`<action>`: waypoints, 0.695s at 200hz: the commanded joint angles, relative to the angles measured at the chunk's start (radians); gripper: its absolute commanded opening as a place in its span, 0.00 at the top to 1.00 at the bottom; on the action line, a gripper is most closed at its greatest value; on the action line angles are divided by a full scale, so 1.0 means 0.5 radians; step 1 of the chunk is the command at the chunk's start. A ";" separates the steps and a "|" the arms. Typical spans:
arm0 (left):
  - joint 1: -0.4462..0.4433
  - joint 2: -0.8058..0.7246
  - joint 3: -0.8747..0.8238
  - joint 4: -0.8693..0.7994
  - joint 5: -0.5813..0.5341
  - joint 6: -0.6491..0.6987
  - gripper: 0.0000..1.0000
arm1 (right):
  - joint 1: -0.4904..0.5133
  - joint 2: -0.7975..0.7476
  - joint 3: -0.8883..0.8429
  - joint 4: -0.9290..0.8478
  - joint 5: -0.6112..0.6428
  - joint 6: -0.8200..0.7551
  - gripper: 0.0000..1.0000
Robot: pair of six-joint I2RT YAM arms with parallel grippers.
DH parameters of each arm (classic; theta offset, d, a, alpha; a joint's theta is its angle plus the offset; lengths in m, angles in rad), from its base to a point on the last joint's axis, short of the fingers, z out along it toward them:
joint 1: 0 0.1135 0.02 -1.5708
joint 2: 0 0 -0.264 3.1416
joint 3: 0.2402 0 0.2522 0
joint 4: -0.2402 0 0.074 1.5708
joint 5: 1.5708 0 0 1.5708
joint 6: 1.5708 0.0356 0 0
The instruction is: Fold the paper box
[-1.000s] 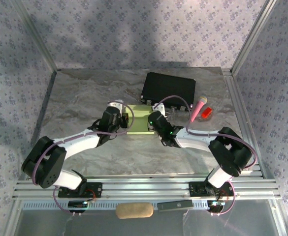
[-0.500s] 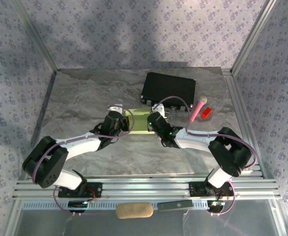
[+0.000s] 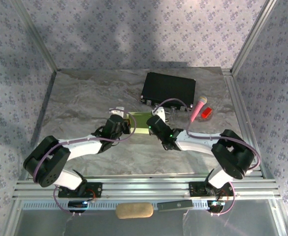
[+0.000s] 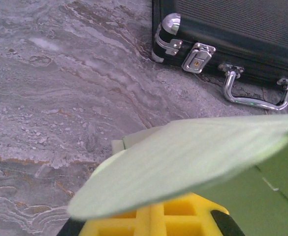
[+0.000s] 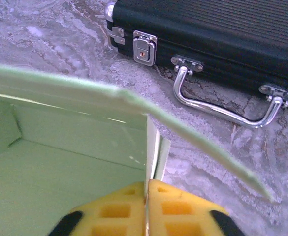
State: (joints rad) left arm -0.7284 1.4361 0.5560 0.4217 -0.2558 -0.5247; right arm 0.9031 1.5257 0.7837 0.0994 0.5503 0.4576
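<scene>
- Location: pale yellow-green thin-card paper box (image 3: 140, 121) lies on the grey marbled table (image 3: 84, 98), long axis left to right, just on the near side of the black rectangular case (image 3: 168, 88).
- Tool, left gripper (image 4: 153, 219): closed at the box's left end, beneath a bowed flap; a pinch on card cannot be told.
- Tool, right gripper (image 5: 146, 196): pads pinch the upright right end wall; both arms equally near.

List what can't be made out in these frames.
Top view: paper box ends under both wrists; fold state unclear.
Left wrist: box flap covers left gripper fingertips.
Right wrist: black case cut off by frame edges.
Top view: red item too small to identify.
</scene>
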 commanded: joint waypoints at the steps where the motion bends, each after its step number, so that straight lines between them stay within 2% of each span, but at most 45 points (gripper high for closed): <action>1: -0.063 0.018 -0.011 -0.088 -0.090 0.021 1.00 | 0.050 -0.138 -0.011 -0.234 0.071 0.088 0.77; 22: -0.104 0.045 -0.001 -0.123 -0.174 0.031 1.00 | 0.092 -0.274 -0.012 -0.398 0.073 0.175 0.66; 53: -0.152 0.074 0.012 -0.140 -0.262 0.028 1.00 | 0.126 -0.485 -0.100 -0.514 -0.054 0.318 0.58; 82: -0.201 0.081 0.053 -0.186 -0.332 0.025 1.00 | 0.164 -0.671 -0.206 -0.618 -0.125 0.541 0.57; 107: -0.223 0.082 0.066 -0.197 -0.357 0.022 1.00 | 0.217 -0.971 -0.286 -0.648 -0.128 0.779 0.55; 139: -0.252 0.090 0.086 -0.218 -0.372 0.010 1.00 | 0.238 -1.182 -0.220 -0.791 -0.047 1.331 0.56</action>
State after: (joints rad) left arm -0.8387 1.4624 0.5797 0.3702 -0.4240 -0.5171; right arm 1.0145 0.9890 0.6426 -0.2131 0.4904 0.8581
